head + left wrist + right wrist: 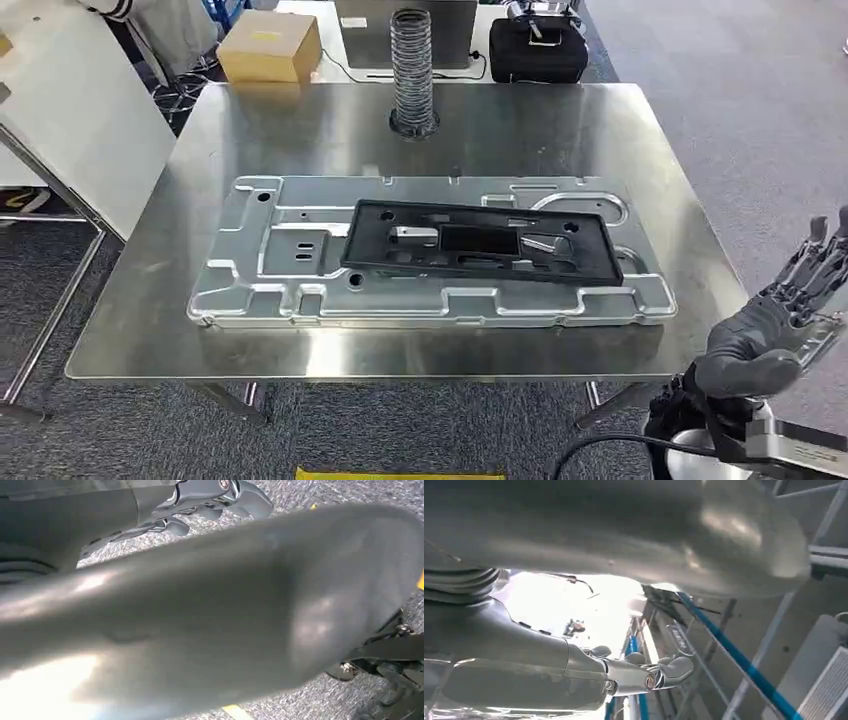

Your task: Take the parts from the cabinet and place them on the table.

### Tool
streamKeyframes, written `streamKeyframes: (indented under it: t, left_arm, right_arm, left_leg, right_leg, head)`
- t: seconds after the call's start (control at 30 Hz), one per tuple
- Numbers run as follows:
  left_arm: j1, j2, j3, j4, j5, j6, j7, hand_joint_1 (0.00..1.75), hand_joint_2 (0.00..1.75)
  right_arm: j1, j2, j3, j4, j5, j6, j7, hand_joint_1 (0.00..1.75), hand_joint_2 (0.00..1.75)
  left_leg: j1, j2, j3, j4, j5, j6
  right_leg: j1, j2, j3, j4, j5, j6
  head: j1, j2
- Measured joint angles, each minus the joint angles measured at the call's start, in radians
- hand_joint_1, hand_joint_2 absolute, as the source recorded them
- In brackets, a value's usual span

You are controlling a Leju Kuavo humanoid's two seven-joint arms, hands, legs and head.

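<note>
Head view: I see the black rectangular plastic frame (480,245) lying on the stamped silver metal panel (280,260) mid-table (640,130); my right robot hand (775,335) hangs released beyond the table's right edge, and I cannot tell the left robot hand's (210,500) state.

No readable text or labels anywhere.

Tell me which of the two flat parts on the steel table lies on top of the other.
The black frame is on top. It rests on the larger silver stamped panel, which sits directly on the steel table.
</note>
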Motion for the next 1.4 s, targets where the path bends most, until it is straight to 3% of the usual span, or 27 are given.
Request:
streamKeyframes:
  t: [0.1,0.17,0.2,0.27,0.3,0.33,0.37,0.43,0.47,0.53,0.63,0.67,0.73,0.8,0.83,0.9,0.97,1.0,1.03,1.07,1.17,1.2,1.23,1.3,1.33,1.37,1.4]
  left_arm:
    - [0.003,0.000,0.006,0.000,0.000,0.000,0.000,0.00,0.00]
    - [0.005,0.000,0.012,0.001,0.000,0.000,-0.002,0.00,0.00]
    - [0.007,-0.002,0.013,0.001,0.000,0.000,-0.002,0.00,0.00]
    - [0.009,-0.002,0.015,0.003,0.000,0.003,-0.002,0.00,0.00]
    - [0.010,-0.003,0.015,0.003,0.000,0.003,-0.002,0.00,0.00]
    - [0.009,-0.006,0.016,0.003,0.000,0.003,-0.003,0.00,0.00]
    - [0.009,-0.009,0.017,0.003,0.000,0.002,-0.003,0.00,0.00]
    - [0.010,-0.010,0.018,0.003,0.000,-0.001,-0.003,0.00,0.00]
    - [0.010,-0.010,0.018,0.004,0.000,-0.002,-0.003,0.00,0.00]
    - [0.006,-0.010,0.018,0.005,0.000,-0.004,-0.003,0.00,0.00]
    - [0.009,-0.011,0.018,0.006,0.000,-0.016,-0.003,0.00,0.00]
    - [0.010,-0.013,0.018,0.006,0.000,-0.020,-0.003,0.00,0.00]
    - [0.009,-0.015,0.018,0.006,0.000,-0.022,-0.003,0.00,0.00]
    - [0.009,-0.018,0.018,0.006,0.000,-0.024,-0.003,0.00,0.00]
    - [0.009,-0.019,0.018,0.006,0.000,-0.026,-0.003,0.00,0.00]
    - [0.008,-0.021,0.018,0.006,0.000,-0.030,-0.003,0.00,0.00]
    - [0.008,-0.026,0.018,0.006,0.000,-0.031,-0.003,0.00,0.00]
    - [0.007,-0.028,0.016,0.006,0.000,-0.033,-0.003,0.00,0.00]
    - [0.005,-0.039,0.013,0.005,0.000,-0.035,-0.002,0.00,0.00]
    - [0.006,-0.038,0.011,0.006,0.000,-0.036,0.000,0.00,0.00]
    - [0.007,-0.041,0.000,0.005,0.000,-0.038,0.003,0.00,0.00]
    - [0.007,-0.042,-0.007,0.006,0.000,-0.039,0.005,0.00,0.00]
    - [0.007,-0.045,-0.012,0.006,0.000,-0.040,0.006,0.00,0.00]
    - [0.007,-0.045,-0.013,0.006,0.000,-0.039,0.007,0.00,0.00]
    - [0.007,-0.045,-0.014,0.006,0.000,-0.039,0.007,0.00,0.00]
    - [0.006,-0.046,-0.015,0.006,0.000,-0.039,0.006,0.00,0.00]
    - [0.004,-0.048,-0.018,0.006,0.000,-0.040,0.006,0.00,0.00]
  right_arm:
    - [0.019,-0.015,0.000,-0.004,-0.003,0.000,0.000,0.00,0.00]
    - [0.024,-0.016,0.000,-0.004,0.000,0.002,0.000,0.00,0.00]
    - [0.027,-0.016,0.000,-0.004,0.001,0.003,0.001,0.00,0.00]
    - [0.043,-0.018,-0.003,-0.004,0.008,0.003,0.000,0.00,0.00]
    - [0.058,-0.020,-0.010,-0.002,0.012,0.003,0.000,0.00,0.00]
    - [0.073,-0.020,-0.022,0.001,0.016,0.003,0.000,0.00,0.00]
    - [0.097,-0.020,-0.041,0.006,0.016,0.003,0.001,0.00,0.00]
    - [0.133,-0.019,-0.073,0.013,0.010,0.003,0.001,0.00,0.00]
    - [0.153,-0.019,-0.102,0.020,0.005,0.002,0.001,0.00,0.00]
    - [0.169,-0.019,-0.131,0.027,-0.002,0.003,0.001,0.00,0.00]
    - [0.227,-0.011,-0.188,0.064,0.005,0.024,0.000,0.00,0.00]
    - [0.252,-0.003,-0.229,0.091,0.013,0.041,0.002,0.00,0.00]
    - [0.275,0.005,-0.270,0.109,0.019,0.048,0.002,0.00,0.00]
    - [0.285,0.016,-0.309,0.140,0.035,0.062,0.002,0.00,0.00]
    - [0.291,0.025,-0.325,0.160,0.048,0.082,0.011,0.00,0.00]
    - [0.294,0.058,-0.380,0.234,0.090,0.139,0.026,0.00,0.00]
    - [0.282,0.088,-0.449,0.328,0.129,0.185,0.026,0.00,0.00]
    - [0.262,0.098,-0.481,0.380,0.142,0.196,0.018,0.00,0.00]
    - [0.241,0.108,-0.535,0.466,0.169,0.204,0.015,0.00,0.00]
    - [0.227,0.114,-0.578,0.535,0.189,0.201,0.011,0.00,0.00]
    - [0.183,0.116,-0.680,0.764,0.243,0.162,0.007,0.00,0.00]
    - [0.159,0.116,-0.712,0.865,0.263,0.135,0.006,0.00,0.00]
    - [0.152,0.114,-0.746,0.980,0.284,0.107,0.006,0.00,0.00]
    - [0.143,0.109,-0.771,1.122,0.314,0.065,0.009,0.00,0.00]
    - [0.125,0.100,-0.785,1.216,0.341,0.046,0.025,0.00,0.00]
    - [0.109,0.092,-0.798,1.302,0.369,0.035,0.054,0.00,0.00]
    - [0.102,0.086,-0.808,1.378,0.406,0.027,0.095,0.00,0.00]
  left_leg:
    - [0.005,0.001,0.003,-0.011,0.024,-0.018]
    - [0.007,-0.003,-0.009,-0.005,0.016,-0.027]
    - [0.006,-0.002,-0.022,0.026,-0.040,-0.033]
    - [0.008,0.000,-0.055,0.172,-0.173,-0.040]
    - [0.009,0.000,-0.067,0.244,-0.210,-0.042]
    - [0.009,0.000,-0.068,0.292,-0.215,-0.044]
    - [0.010,0.000,-0.048,0.303,-0.188,-0.045]
    - [0.013,0.001,0.021,0.233,-0.130,-0.045]
    - [0.014,0.001,0.122,0.102,-0.097,-0.041]
    - [0.006,-0.002,0.213,-0.045,-0.154,-0.034]
    - [0.003,-0.003,0.202,-0.040,-0.146,-0.015]
    - [0.012,-0.001,0.194,-0.050,-0.132,0.001]
    - [0.007,0.004,0.169,-0.046,-0.116,0.016]
    - [0.003,0.011,0.143,-0.044,-0.096,0.022]
    - [0.001,0.011,0.131,-0.042,-0.086,0.022]
    - [-0.004,0.012,0.104,-0.035,-0.069,0.022]
    - [-0.010,0.011,0.075,-0.030,-0.051,0.021]
    - [-0.011,0.011,0.065,-0.029,-0.041,0.019]
    - [-0.016,0.012,0.056,-0.027,-0.033,0.014]
    - [-0.012,0.013,0.055,-0.031,-0.021,0.009]
    - [-0.007,0.012,0.053,-0.038,0.001,-0.005]
    - [-0.005,0.009,0.047,-0.029,-0.019,-0.010]
    - [-0.006,0.007,0.030,0.012,-0.080,-0.016]
    - [0.003,0.008,-0.007,0.167,-0.203,-0.027]
    - [0.005,0.008,-0.018,0.235,-0.233,-0.032]
    - [0.007,0.008,-0.019,0.277,-0.232,-0.035]
    - [0.008,0.008,-0.002,0.278,-0.203,-0.038]
  right_leg:
    - [0.007,0.002,-0.013,-0.001,0.022,-0.013]
    - [-0.007,-0.006,-0.027,-0.021,0.055,-0.024]
    - [-0.006,-0.002,-0.039,-0.025,0.069,-0.028]
    - [-0.006,-0.004,-0.068,-0.024,0.089,-0.030]
    - [-0.006,-0.005,-0.082,-0.023,0.098,-0.029]
    - [-0.006,-0.007,-0.095,-0.021,0.108,-0.027]
    - [-0.006,-0.010,-0.112,-0.017,0.117,-0.025]
    - [-0.007,-0.013,-0.132,-0.010,0.128,-0.020]
    - [-0.008,-0.013,-0.150,-0.002,0.136,-0.013]
    - [-0.006,-0.013,-0.158,0.009,0.146,-0.003]
    - [-0.008,-0.014,-0.154,0.002,0.169,0.016]
    - [-0.008,-0.011,-0.160,0.005,0.167,0.023]
    - [-0.012,-0.006,-0.188,0.075,0.071,0.029]
    - [-0.012,-0.005,-0.227,0.231,-0.044,0.035]
    - [-0.012,-0.005,-0.233,0.285,-0.061,0.036]
    - [-0.011,-0.005,-0.204,0.303,-0.013,0.031]
    - [-0.004,-0.005,-0.107,0.173,0.056,0.013]
    - [0.002,-0.004,-0.034,0.069,0.056,-0.003]
    - [0.007,-0.006,0.017,-0.025,0.019,-0.017]
    - [0.007,-0.010,0.022,-0.040,0.020,-0.005]
    - [0.012,-0.010,0.012,-0.052,0.044,-0.017]
    - [0.001,-0.018,0.006,-0.064,0.061,-0.019]
    - [0.002,-0.017,-0.007,-0.063,0.071,-0.027]
    - [0.002,-0.018,-0.034,-0.057,0.088,-0.028]
    - [0.002,-0.017,-0.048,-0.054,0.098,-0.028]
    - [0.001,-0.017,-0.064,-0.047,0.106,-0.027]
    - [0.000,-0.017,-0.082,-0.039,0.114,-0.025]
  head:
    - [0.003,0.000]
    - [0.004,0.000]
    - [0.001,0.000]
    - [-0.002,0.000]
    - [0.000,0.000]
    - [-0.001,0.000]
    - [0.000,0.000]
    - [0.000,0.000]
    - [0.000,0.000]
    - [0.000,0.000]
    - [0.003,0.000]
    - [0.017,0.000]
    - [0.021,0.000]
    - [0.022,0.000]
    - [0.022,0.000]
    - [0.023,0.000]
    - [0.037,0.000]
    - [0.043,0.000]
    - [0.043,0.000]
    - [0.040,0.000]
    - [0.050,0.000]
    - [0.049,0.000]
    - [0.046,0.000]
    - [0.039,0.000]
    - [0.039,0.000]
    - [0.040,0.000]
    - [0.041,0.000]
